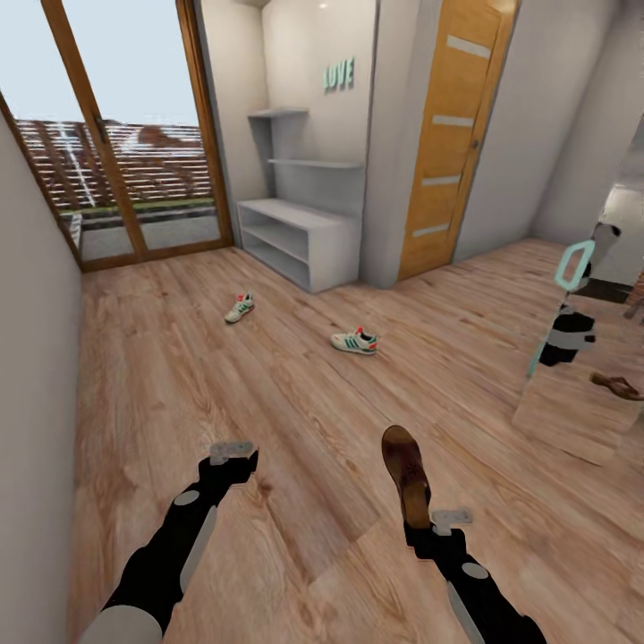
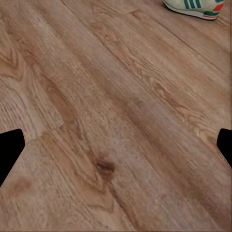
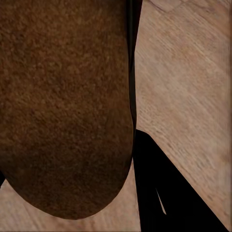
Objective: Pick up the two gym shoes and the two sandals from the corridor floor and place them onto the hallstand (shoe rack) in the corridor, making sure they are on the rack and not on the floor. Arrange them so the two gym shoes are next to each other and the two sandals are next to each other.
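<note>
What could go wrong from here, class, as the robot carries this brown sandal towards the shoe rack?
1. The right end effector holds the sandal by one end, the rest sticking out forward; it might slip or swing loose on the way.
2. Two gym shoes lie on the floor between robot and hallstand; the base could nudge them.
3. The left end effector is open, holding nothing, so it offers no support.

Open floor [image 1: 295, 420] toward hallstand [image 1: 295, 237]
</note>
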You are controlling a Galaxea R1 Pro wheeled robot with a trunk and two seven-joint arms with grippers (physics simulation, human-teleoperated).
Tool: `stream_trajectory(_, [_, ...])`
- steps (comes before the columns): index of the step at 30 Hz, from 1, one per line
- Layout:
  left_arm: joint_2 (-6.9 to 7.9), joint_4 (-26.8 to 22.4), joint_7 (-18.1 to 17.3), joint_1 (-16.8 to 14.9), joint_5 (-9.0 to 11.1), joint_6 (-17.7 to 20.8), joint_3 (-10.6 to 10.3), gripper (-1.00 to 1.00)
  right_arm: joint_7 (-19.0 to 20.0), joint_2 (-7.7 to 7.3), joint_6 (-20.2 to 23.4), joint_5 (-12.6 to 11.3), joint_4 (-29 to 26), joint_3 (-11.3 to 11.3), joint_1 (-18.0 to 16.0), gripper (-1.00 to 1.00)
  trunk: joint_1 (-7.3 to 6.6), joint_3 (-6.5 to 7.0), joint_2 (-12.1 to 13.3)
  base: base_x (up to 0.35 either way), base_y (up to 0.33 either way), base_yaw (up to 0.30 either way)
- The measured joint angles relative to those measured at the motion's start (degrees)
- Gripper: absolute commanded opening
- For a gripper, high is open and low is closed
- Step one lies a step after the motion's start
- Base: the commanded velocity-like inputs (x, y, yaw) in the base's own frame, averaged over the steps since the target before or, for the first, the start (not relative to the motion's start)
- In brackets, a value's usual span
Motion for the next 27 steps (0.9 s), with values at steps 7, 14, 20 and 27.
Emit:
stream_trajectory(7, [-0.36,0.03,0.0,0.0,0.0,-0.01,0.0,1.0,0.0,0.0,-0.06,0.15,0.0,0.02,-0.02,-1.0,0.0,0.0,0.0,0.346,0.001,-0.017])
stream_trajectory(14, [-0.58,-0.01,0.02,0.02,0.0,0.01,0.0,1.0,-0.06,0.07,-0.07,0.21,0.02,0.04,-0.02,-1.0,0.0,0.0,0.0,0.346,0.0,0.104])
stream_trajectory(20, [-0.62,-0.01,0.0,0.02,0.0,0.0,0.0,1.0,-0.05,0.18,-0.07,0.22,0.03,0.06,-0.02,-1.0,0.0,0.0,0.0,0.346,0.0,0.275])
stream_trajectory(27, [-0.59,0.01,0.02,0.02,0.0,0.0,0.0,1.0,-0.04,0.19,-0.07,0.24,0.03,0.05,-0.02,-1.0,0.0,0.0,0.0,0.346,0.0,0.288])
